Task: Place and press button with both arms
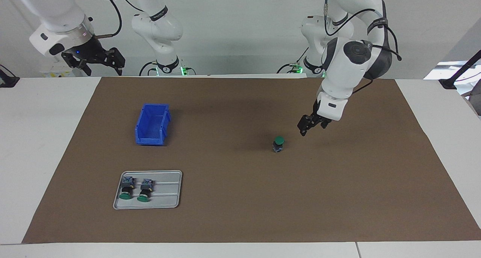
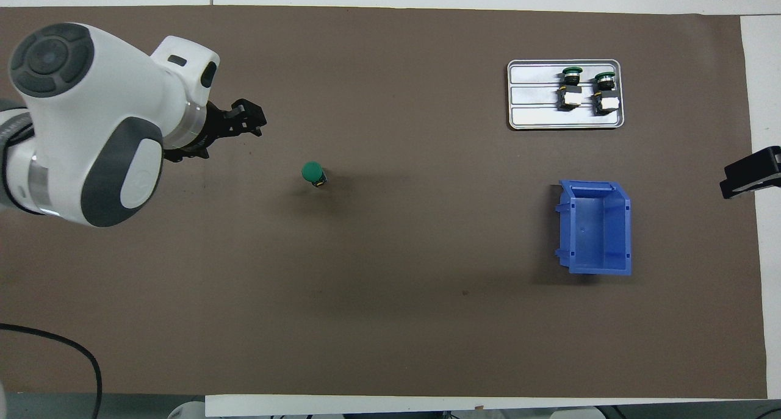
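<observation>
A button [image 1: 278, 143] [image 2: 313, 172] stands upright on the brown mat, green cap up, alone in the middle. My left gripper [image 1: 312, 128] [image 2: 253, 117] hangs well above the mat beside it, toward the left arm's end of the table. It is open, holds nothing and does not touch the button. My right gripper [image 1: 101, 68] [image 2: 747, 175] waits raised over the table's edge at the right arm's end, open and holding nothing. Two more buttons [image 1: 126, 188] [image 1: 144, 190] lie on their sides in a grey tray [image 1: 165, 201] [image 2: 537, 117].
A blue bin [image 1: 152, 124] [image 2: 595, 227] with nothing in it stands on the mat, nearer to the robots than the tray. The brown mat [image 1: 244, 194] covers most of the white table.
</observation>
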`<state>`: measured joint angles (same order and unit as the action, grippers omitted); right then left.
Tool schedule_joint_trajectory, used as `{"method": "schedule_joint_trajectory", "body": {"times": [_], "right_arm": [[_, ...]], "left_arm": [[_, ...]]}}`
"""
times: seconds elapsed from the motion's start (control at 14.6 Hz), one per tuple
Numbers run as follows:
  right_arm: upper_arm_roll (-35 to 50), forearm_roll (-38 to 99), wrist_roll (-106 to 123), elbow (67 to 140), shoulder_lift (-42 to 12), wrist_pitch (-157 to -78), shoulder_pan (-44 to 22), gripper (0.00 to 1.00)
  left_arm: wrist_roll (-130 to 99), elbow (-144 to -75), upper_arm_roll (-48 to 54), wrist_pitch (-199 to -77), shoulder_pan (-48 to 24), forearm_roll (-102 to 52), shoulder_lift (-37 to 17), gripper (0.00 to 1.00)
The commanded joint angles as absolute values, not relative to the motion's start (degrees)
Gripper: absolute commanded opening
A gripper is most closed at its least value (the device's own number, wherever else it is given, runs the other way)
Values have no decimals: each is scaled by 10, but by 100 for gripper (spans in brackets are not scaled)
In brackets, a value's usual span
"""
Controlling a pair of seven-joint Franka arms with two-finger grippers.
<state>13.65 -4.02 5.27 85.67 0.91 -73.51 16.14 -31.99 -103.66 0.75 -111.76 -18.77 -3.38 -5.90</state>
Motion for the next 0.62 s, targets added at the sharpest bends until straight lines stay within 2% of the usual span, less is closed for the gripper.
{"method": "schedule_joint_trajectory", "body": {"times": [0.0,0.14,0.34,0.55], "right_arm": [[139,-33,69,874,23,-745,170,99],[139,-17,79,873,21,-748,175,99],[141,19,53,872,14,-808,165,99],[149,44,-65,818,-44,-811,102,99]], "left_arm": [[-215,-1034,9,-1059,-133,-25,-30,100],[-143,-1034,9,-1027,-90,-25,-13,100],[-85,-1020,9,-974,-56,-24,3,100],[-59,-973,9,-905,-44,11,8,100]]}}
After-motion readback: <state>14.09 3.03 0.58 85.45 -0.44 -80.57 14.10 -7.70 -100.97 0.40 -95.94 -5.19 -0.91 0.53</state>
